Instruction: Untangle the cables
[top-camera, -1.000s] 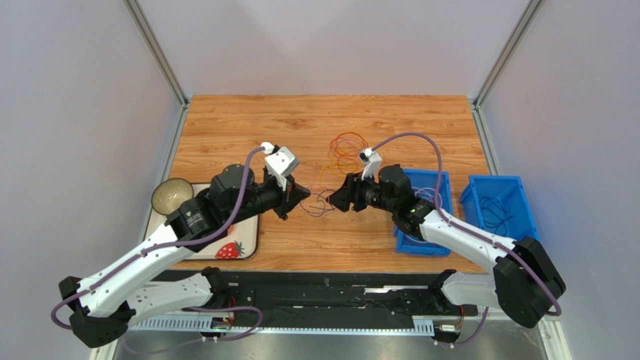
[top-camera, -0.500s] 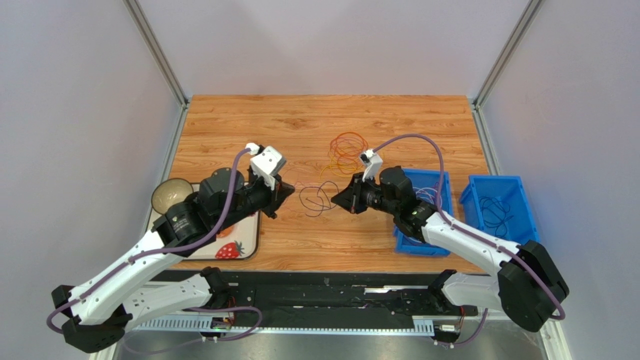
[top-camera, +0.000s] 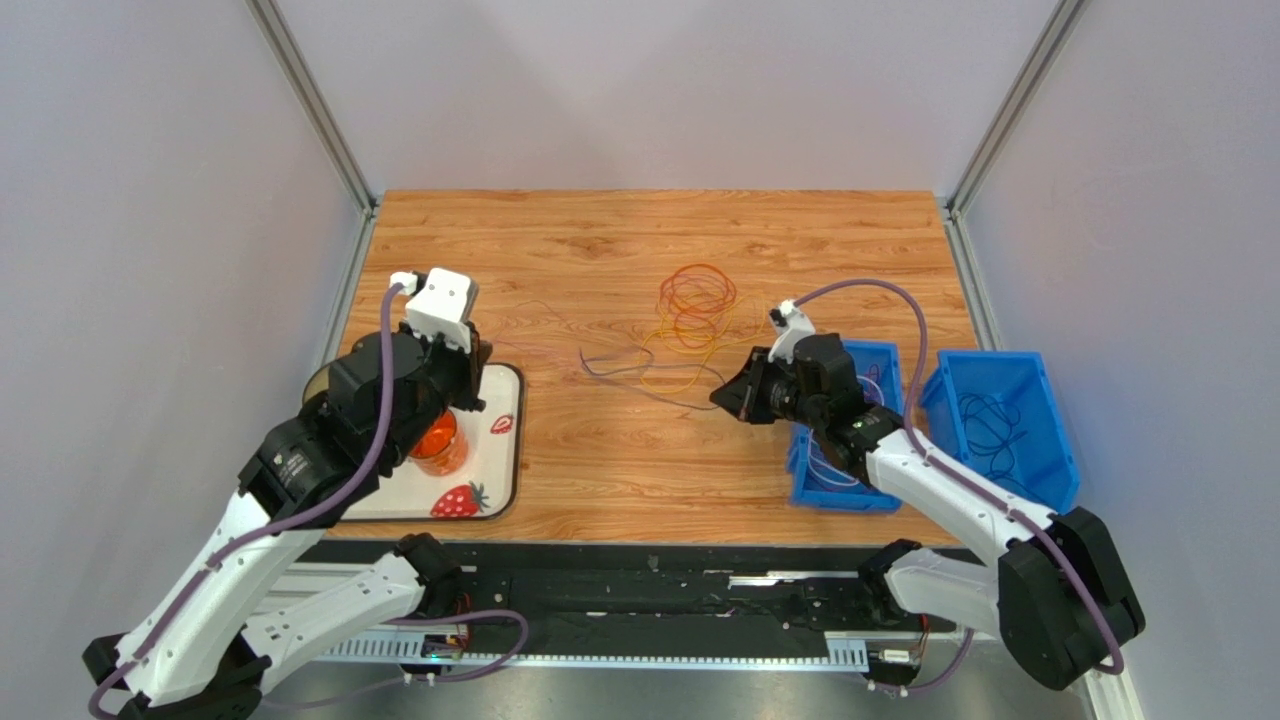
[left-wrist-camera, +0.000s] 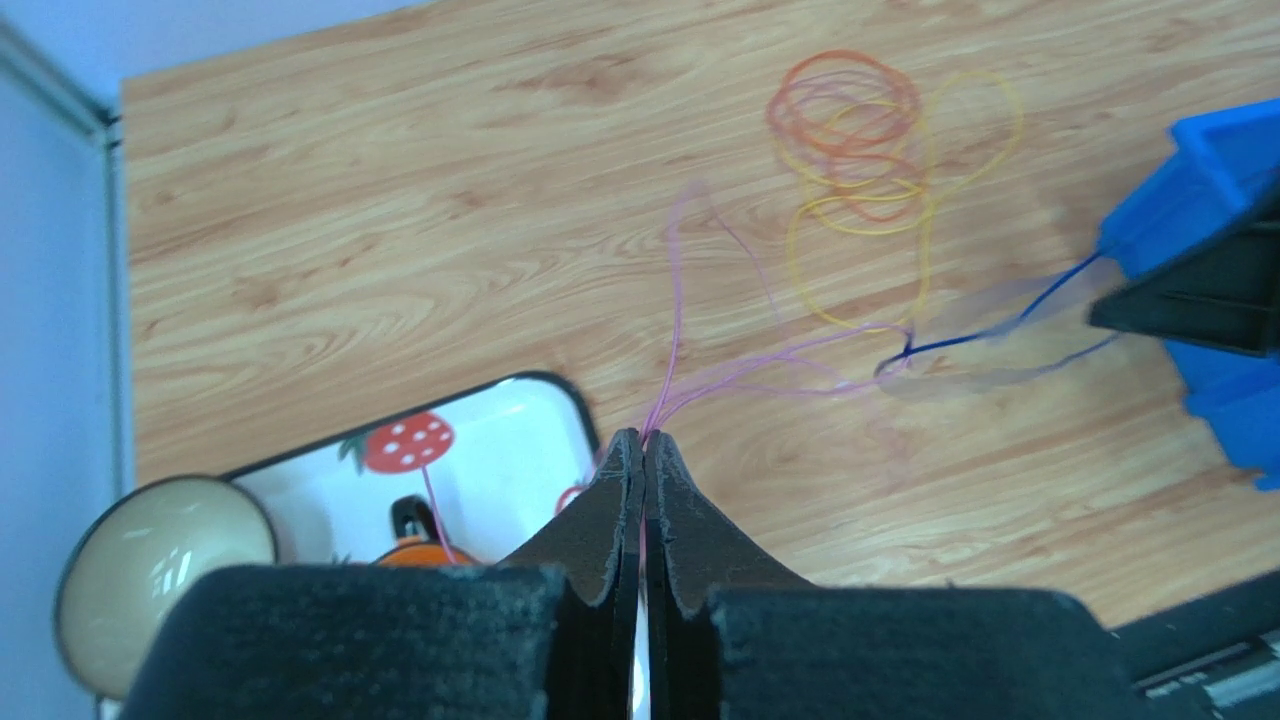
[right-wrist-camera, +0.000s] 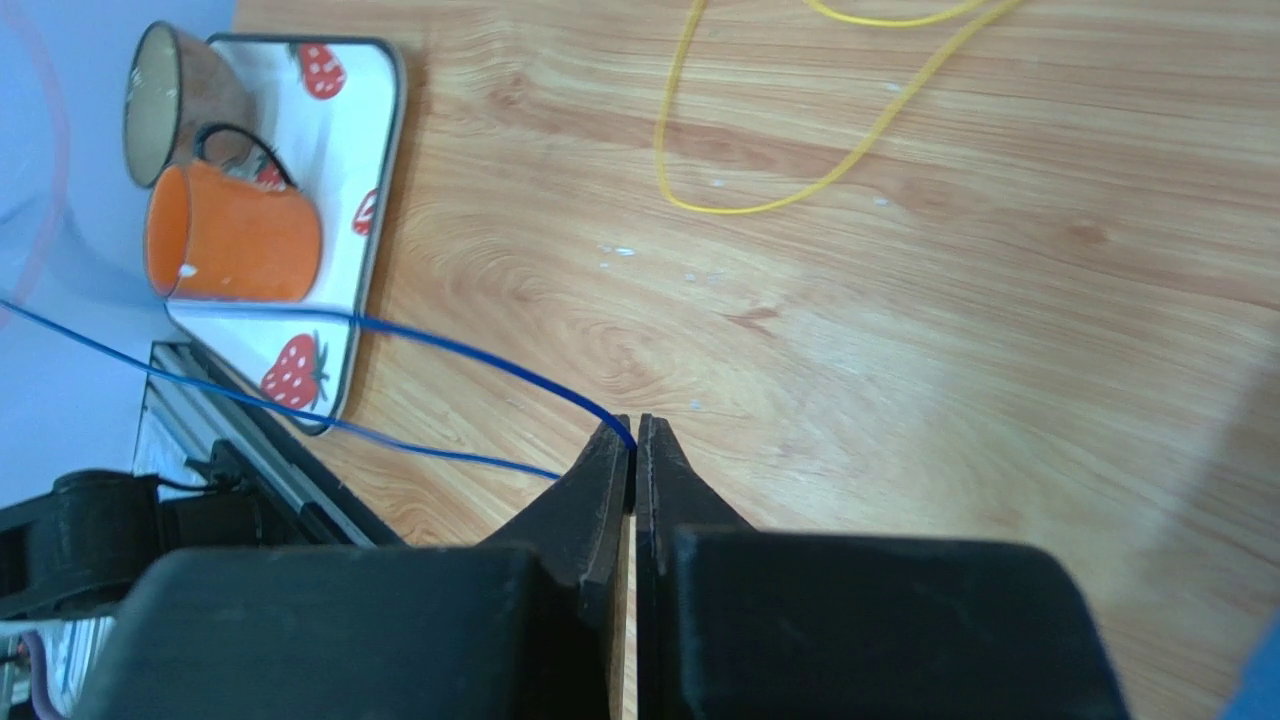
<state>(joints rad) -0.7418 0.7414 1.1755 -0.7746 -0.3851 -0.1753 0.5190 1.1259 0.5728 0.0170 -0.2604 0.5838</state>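
**Cables (top-camera: 694, 300) pinched by both arms on wooden worktop (top-camera: 571, 240)**

Left end effector (left-wrist-camera: 643, 450), seen low in the centre of its wrist view, has its jaws pressed together on a thin purple strand (left-wrist-camera: 672, 323). The strand rises from the fingertips toward the middle of the worktop. Right end effector (right-wrist-camera: 633, 438), low in the centre of its own view, is likewise clamped, on a fine blue strand (right-wrist-camera: 451, 348) that runs off to the left of that frame.

In the overhead view the two end effectors stand well apart. The left one is above the strawberry-print tray (top-camera: 508, 450) at the left edge of the worktop. The right one is just beside the nearer blue bin (top-camera: 842, 492), right of centre. Loose purple and dark strands lie on the wood between them.

A cluster of orange and red loops (left-wrist-camera: 845, 113) and a yellow cable (right-wrist-camera: 751, 203) rest near the centre of the worktop, apart from both arms and clear of every edge. Beyond them, bare wood runs to the upper edge of the worktop.

An orange cup (right-wrist-camera: 233, 233) and a pale bowl (left-wrist-camera: 150, 563) sit at the tray. A second blue bin (top-camera: 1052, 450), holding dark cables, stands at the right edge of the worktop.
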